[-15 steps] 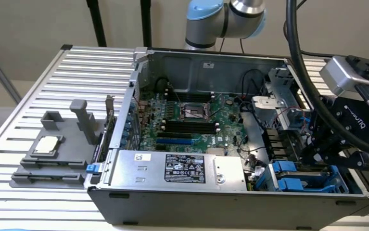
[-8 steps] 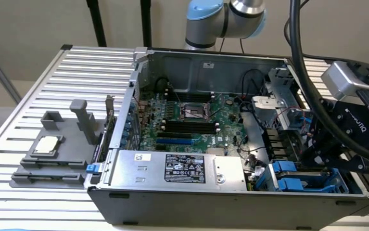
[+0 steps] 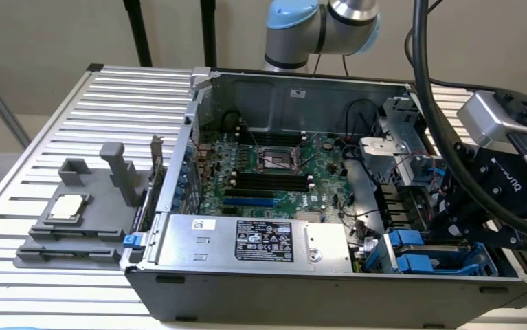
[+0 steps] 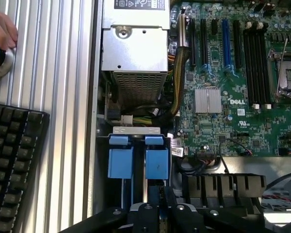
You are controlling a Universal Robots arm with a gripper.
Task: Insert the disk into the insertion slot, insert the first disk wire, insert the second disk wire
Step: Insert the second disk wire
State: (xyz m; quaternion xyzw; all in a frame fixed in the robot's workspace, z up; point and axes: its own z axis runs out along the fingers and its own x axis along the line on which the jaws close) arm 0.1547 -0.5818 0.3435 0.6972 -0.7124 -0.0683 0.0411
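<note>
Ribbed silver aluminium tabletop carried the open dark-grey computer case, beige wall behind. I saw the black gripper pinched shut over the insertion slot with bright blue tabs, at the case's corner beside the silver power-supply box. A black keyboard and a hand lay nearby.

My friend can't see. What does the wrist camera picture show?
The robot's black tool hangs shut over blue plastic tabs in an open computer case. A green motherboard and silver power supply box lie beyond, with a keyboard outside.
</note>
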